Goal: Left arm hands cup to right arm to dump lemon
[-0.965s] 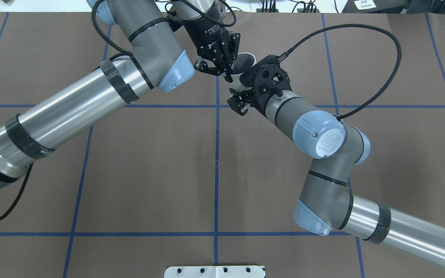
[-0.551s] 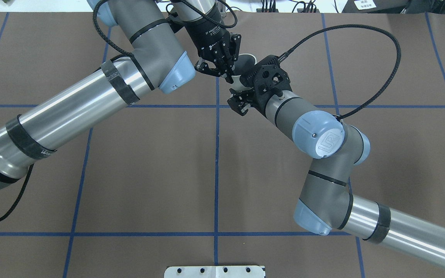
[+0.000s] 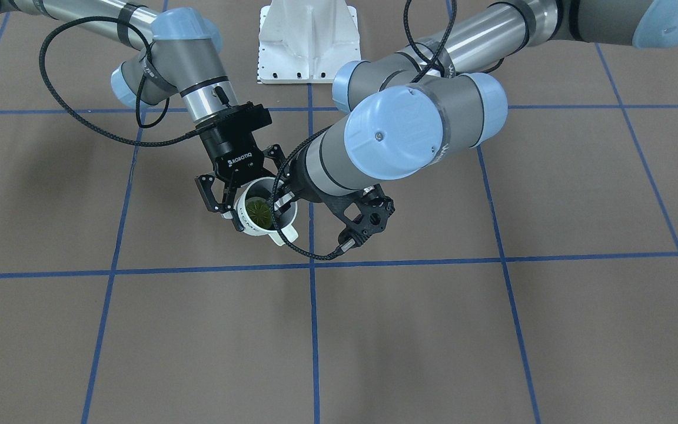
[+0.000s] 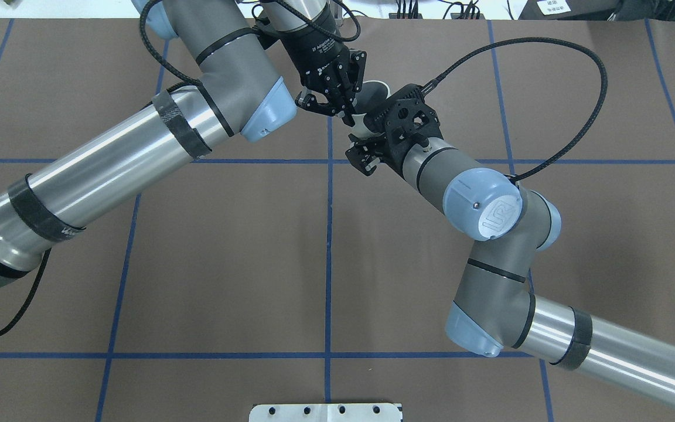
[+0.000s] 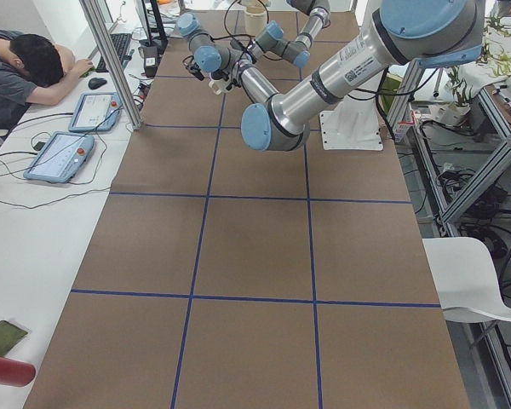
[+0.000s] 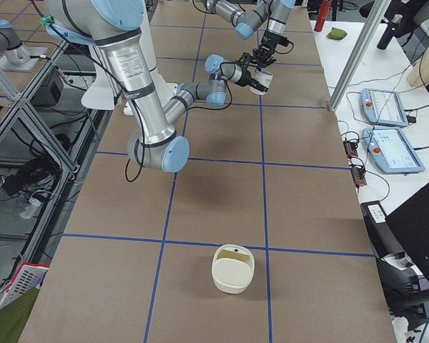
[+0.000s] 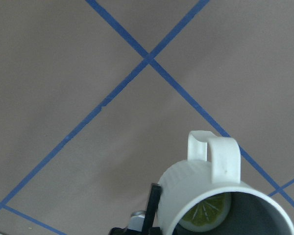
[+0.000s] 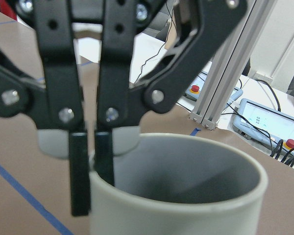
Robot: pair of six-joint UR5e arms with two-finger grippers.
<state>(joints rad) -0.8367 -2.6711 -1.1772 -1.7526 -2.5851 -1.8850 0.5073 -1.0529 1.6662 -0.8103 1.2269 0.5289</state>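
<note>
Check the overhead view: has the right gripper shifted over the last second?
No visible shift. The right gripper sits at the same spot as before, just right of the blue tape crossing, still open around the cup.

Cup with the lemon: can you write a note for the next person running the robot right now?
Left gripper: jaws shut on the cup's rim, cup held above the table.
Right gripper: jaws still open around the cup, not yet gripping it.
Lemon: lying inside the cup.
Done: cup lifted, left gripper holding it.
Left to do: right gripper closes on the cup, left gripper releases, right gripper tips the lemon out.
</note>
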